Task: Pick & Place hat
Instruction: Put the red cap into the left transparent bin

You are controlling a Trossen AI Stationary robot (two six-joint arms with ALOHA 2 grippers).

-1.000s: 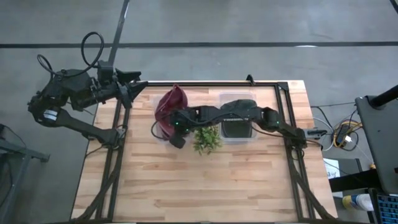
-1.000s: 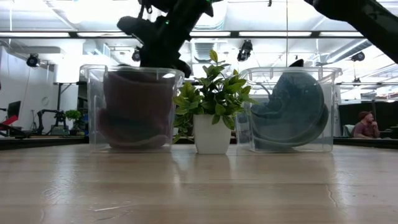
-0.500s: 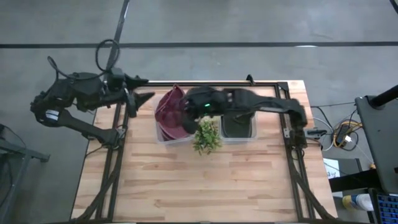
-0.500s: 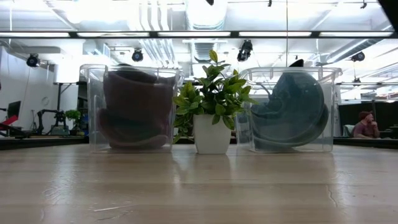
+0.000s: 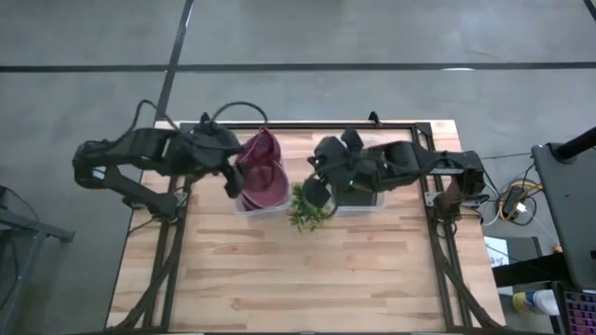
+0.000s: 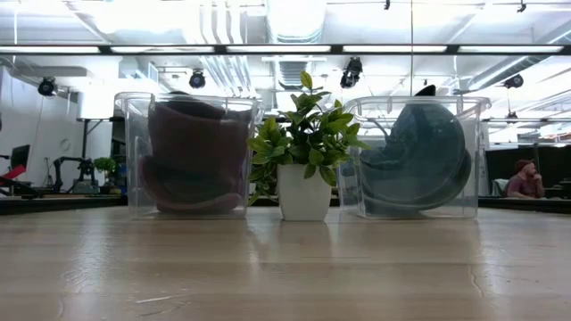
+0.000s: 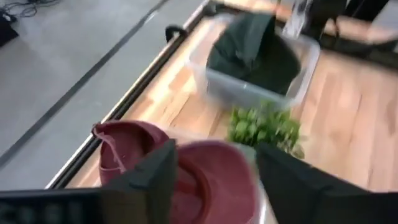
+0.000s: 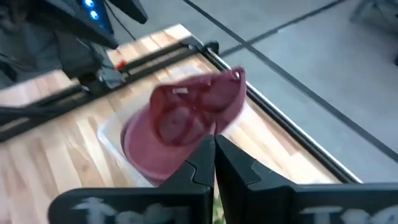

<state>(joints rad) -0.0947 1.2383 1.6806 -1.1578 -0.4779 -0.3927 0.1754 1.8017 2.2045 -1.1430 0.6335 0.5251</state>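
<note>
The left arm is reaching in from the table's left edge, its left gripper (image 5: 230,177) hanging just beside the maroon hat (image 5: 261,169), fingers (image 7: 149,177) spread apart with nothing between them. The right arm is folded across the dark bin (image 5: 358,194), and its right gripper (image 5: 317,193) is poised over the potted plant (image 5: 307,210), fingers pressed together and empty.

A second ago the right gripper was down at the maroon hat while the left arm was waiting off the table's corner; now the right has pulled back toward its own side and the left has swung in over the wood. Its fingers have also narrowed a little since then.

The maroon hat is sitting in the left clear bin (image 6: 186,156), the back of its crown sticking up over the rim (that shows best from above). The level view is showing no arms at all, only the two bins with the plant between them and the dark hat (image 6: 419,160) standing in the right one; a person is sitting far behind. The left wrist camera is looking across both hats.
</note>
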